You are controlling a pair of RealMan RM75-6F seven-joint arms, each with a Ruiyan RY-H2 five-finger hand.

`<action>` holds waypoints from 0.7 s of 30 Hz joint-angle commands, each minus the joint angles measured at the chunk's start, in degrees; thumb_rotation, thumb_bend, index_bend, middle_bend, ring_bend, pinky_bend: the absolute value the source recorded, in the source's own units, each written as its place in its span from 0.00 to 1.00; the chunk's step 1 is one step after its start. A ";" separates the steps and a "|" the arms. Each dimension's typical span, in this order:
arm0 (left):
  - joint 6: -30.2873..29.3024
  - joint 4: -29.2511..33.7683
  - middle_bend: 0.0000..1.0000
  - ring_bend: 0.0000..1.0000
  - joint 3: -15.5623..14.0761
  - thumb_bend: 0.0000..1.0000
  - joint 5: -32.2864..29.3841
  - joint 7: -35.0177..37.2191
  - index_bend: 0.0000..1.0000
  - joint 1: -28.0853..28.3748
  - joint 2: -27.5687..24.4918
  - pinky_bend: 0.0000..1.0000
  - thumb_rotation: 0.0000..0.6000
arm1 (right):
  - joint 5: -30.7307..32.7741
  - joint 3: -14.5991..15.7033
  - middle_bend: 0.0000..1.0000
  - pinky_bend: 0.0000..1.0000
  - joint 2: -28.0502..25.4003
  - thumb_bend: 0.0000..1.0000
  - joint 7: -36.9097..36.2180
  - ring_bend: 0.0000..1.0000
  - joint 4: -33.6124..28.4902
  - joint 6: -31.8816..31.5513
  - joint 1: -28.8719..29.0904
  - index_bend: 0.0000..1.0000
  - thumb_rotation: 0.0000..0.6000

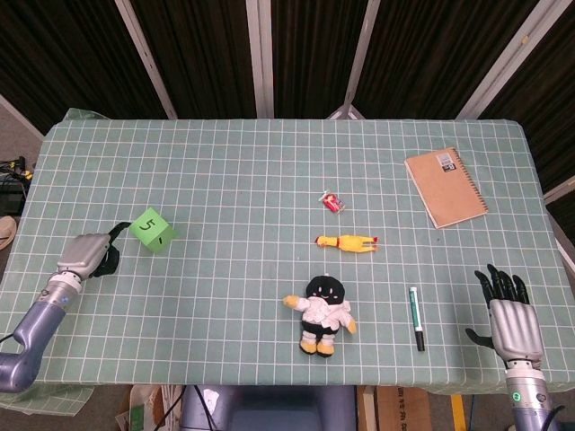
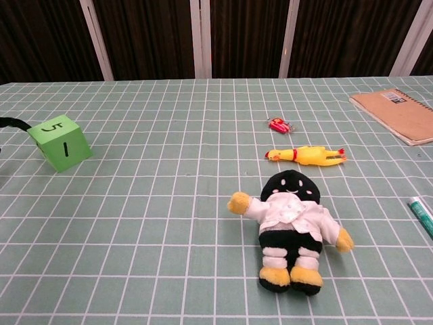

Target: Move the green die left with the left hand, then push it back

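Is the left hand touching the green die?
Touching, it seems. In the head view a dark fingertip of the left hand meets the die; the chest view shows no gap.

The left hand (image 1: 87, 254) has a silver-grey metal back and black fingers, and it sits on a rounded purple-blue forearm with a lighter ring at the wrist. The right hand (image 1: 509, 316) has the same look: a ribbed silver back plate, black fingers (image 1: 499, 284), and a small green light on the grey wrist below.
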State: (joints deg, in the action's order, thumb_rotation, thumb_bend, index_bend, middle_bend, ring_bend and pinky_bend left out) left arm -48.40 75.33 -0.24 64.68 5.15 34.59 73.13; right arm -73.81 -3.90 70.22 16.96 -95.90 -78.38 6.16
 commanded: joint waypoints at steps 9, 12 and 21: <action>0.20 1.97 0.76 0.63 1.23 0.84 -0.87 -2.64 0.10 -0.68 -0.57 0.73 1.00 | -0.01 -0.04 0.01 0.03 -0.19 0.15 -0.34 0.06 -0.11 -0.08 -0.06 0.12 1.00; 0.36 2.28 0.76 0.63 1.34 0.84 -0.45 -2.74 0.10 -0.85 -0.60 0.73 1.00 | 0.07 -0.08 0.01 0.03 -0.24 0.15 -0.36 0.06 -0.14 -0.07 -0.06 0.12 1.00; 1.81 2.62 0.76 0.63 1.00 0.84 1.00 -2.45 0.10 -1.31 -1.06 0.73 1.00 | 0.20 -0.13 0.01 0.02 -0.37 0.15 -0.52 0.06 -0.15 -0.01 -0.05 0.12 1.00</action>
State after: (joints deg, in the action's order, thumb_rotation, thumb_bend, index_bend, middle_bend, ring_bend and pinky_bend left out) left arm -46.62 77.96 0.76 65.67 2.73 33.28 72.07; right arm -73.61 -4.03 69.85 16.44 -96.05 -78.38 6.12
